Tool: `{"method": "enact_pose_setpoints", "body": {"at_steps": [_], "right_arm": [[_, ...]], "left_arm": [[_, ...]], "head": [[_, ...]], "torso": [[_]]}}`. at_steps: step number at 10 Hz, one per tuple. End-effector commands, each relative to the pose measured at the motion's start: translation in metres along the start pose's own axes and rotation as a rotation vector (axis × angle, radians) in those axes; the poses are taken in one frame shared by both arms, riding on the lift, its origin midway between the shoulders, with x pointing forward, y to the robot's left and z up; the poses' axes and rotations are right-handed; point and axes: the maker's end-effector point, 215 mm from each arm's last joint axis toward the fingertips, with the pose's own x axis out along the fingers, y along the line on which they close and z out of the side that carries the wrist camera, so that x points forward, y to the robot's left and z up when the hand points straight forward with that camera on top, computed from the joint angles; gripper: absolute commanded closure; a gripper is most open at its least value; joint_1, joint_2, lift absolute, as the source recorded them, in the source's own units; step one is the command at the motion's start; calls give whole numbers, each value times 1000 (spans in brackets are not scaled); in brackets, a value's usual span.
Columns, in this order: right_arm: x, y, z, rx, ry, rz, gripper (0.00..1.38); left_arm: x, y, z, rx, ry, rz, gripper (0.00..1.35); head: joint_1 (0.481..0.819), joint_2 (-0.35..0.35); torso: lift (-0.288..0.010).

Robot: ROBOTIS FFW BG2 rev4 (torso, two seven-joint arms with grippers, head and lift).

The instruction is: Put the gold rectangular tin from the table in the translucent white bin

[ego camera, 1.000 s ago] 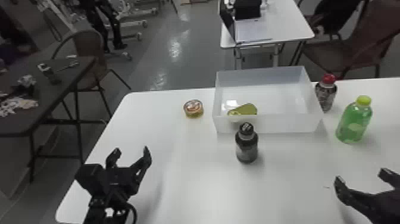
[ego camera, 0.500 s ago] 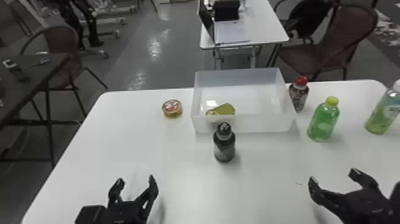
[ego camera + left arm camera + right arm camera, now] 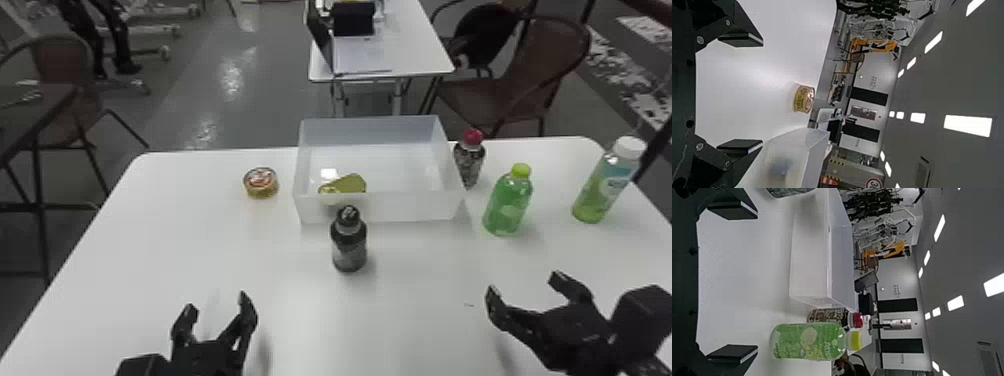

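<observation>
In the head view, the gold rectangular tin point(image 3: 351, 183) is seen inside the translucent white bin point(image 3: 410, 207), at its seven to eight o'clock, near the front wall. From the bin's centre, a round tin point(image 3: 261, 183) is found on the white table point(image 3: 300, 310) at nine o'clock, a black-capped dark bottle point(image 3: 349, 248) at seven, and a red-capped bottle point(image 3: 469, 160) at three, just beside the bin. A yellow-capped green bottle point(image 3: 508, 202) is placed between three and four; a white-capped bottle point(image 3: 606, 182) is seen farther out at three. The left gripper point(image 3: 217, 301) is held at about eight o'clock, the right gripper point(image 3: 525, 283) between four and five, both with fingers spread.

In the left wrist view, the left gripper point(image 3: 763, 92) is shown spread, with the round tin well apart from its fingers.

In the right wrist view, the right gripper point(image 3: 757, 281) is shown spread as well, and the red-capped bottle is seen near the green one.
</observation>
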Motion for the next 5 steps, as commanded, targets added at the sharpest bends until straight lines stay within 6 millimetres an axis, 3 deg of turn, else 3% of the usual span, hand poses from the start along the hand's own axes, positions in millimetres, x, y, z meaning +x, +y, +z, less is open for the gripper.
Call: {"method": "enact_pose_setpoints", "body": {"at_steps": [1, 5], "right_arm": [[3, -1, 5, 1, -12, 0, 99], [4, -4, 5, -1, -13, 1, 101]], "left_arm": [[3, -2, 4, -8, -14, -1, 369], [-1, -5, -5, -39, -1, 0, 371]], "head": [[695, 82], [695, 76]], "torso": [[-128], [-128]]}}
